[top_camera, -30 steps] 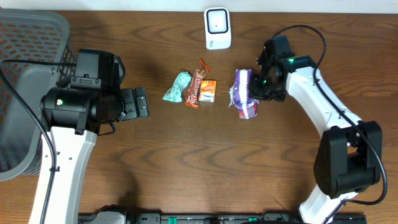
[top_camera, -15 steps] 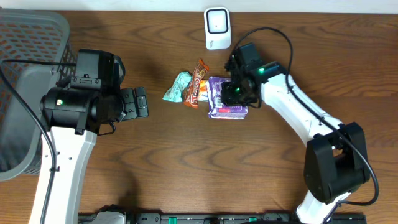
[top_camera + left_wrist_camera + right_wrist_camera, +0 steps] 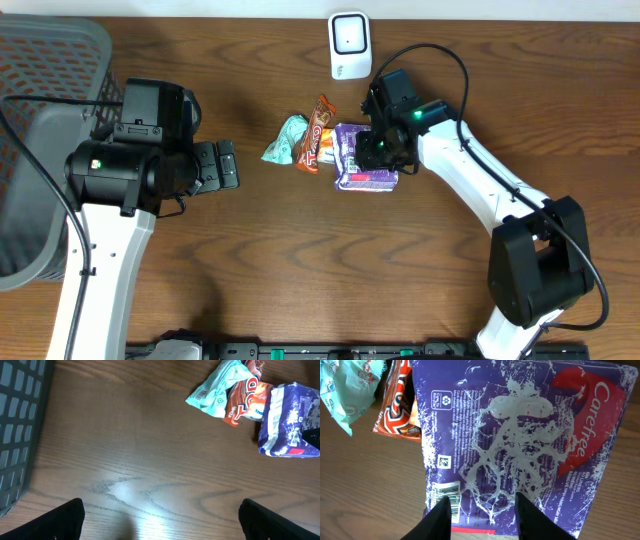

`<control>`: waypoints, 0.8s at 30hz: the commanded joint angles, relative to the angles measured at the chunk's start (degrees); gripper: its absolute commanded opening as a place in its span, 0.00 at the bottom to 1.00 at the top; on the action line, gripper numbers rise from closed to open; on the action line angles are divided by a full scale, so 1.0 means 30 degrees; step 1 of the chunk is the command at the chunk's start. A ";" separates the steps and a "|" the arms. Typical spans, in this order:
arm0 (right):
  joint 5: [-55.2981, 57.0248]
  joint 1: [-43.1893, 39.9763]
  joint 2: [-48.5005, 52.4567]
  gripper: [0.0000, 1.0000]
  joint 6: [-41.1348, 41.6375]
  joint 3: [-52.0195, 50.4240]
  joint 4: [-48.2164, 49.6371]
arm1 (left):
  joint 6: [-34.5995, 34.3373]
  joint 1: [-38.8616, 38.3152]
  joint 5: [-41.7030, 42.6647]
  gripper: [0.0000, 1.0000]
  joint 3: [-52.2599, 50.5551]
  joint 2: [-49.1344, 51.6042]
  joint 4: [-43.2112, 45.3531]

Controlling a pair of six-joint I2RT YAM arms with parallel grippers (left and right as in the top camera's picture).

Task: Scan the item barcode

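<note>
Both pincers gape: right pincer (image 3: 481, 502) over the purple packet (image 3: 520, 435), left pincer (image 3: 161, 507) well apart.

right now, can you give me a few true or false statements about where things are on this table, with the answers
1. The purple package is inside the basket. False: it lies on the table, against the snack wrappers.
2. The left gripper is open and holds nothing. True.
3. A barcode shows on the package's upward face. True.
4. The scanner stands between the two arm bases at the near edge. False: it stands at the far edge of the table.
5. The right gripper hangs over the purple package, fingers apart. True.
</note>
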 commanded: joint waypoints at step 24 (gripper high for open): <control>0.7519 0.3825 -0.0568 0.54 0.2732 0.0976 -0.0240 | -0.0109 0.0102 -0.0168 0.98 0.0095 0.0058 -0.0051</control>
